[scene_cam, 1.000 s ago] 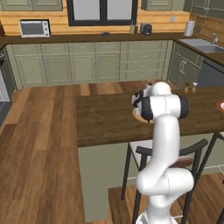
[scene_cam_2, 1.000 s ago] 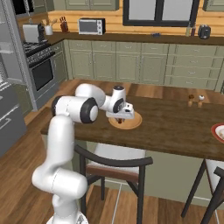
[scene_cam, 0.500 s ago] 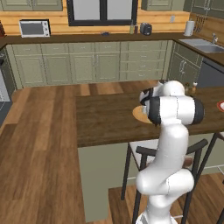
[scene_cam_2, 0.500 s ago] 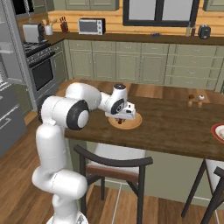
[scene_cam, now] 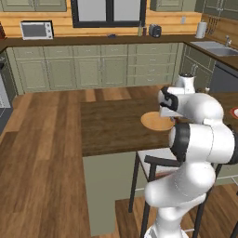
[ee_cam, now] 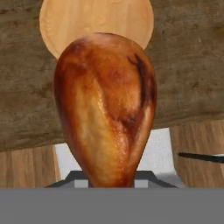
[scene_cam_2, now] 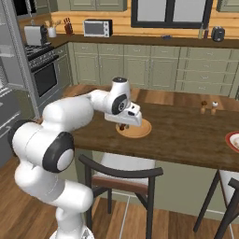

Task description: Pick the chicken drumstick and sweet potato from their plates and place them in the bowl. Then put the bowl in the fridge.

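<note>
**Gripping the drumstick above the wooden plate**

Holding the chicken drumstick (ee_cam: 107, 109), the hand (scene_cam_2: 123, 125) is closed almost fully on it, the fingers showing on either side of its narrow end in the hand view. There the drumstick's rounded, browned end fills the middle and its narrow end points down toward the fingers. Beyond it lies the flat tan wooden plate (ee_cam: 65, 19), bare, on the dark wooden worktop (ee_cam: 188, 65). The drumstick is lifted off the plate, not touching it.

In the right base view the hand hangs just above the plate (scene_cam_2: 140, 130), near the worktop's (scene_cam_2: 186, 135) near edge, with a small dark lump between the fingers. The white plate with a red rim (scene_cam_2: 232, 141) sits well apart at the far right of the worktop. In the left base view the wooden plate (scene_cam: 155, 122) shows beside the arm's wrist. A dark chair (scene_cam_2: 121, 175) stands below the worktop edge.
</note>
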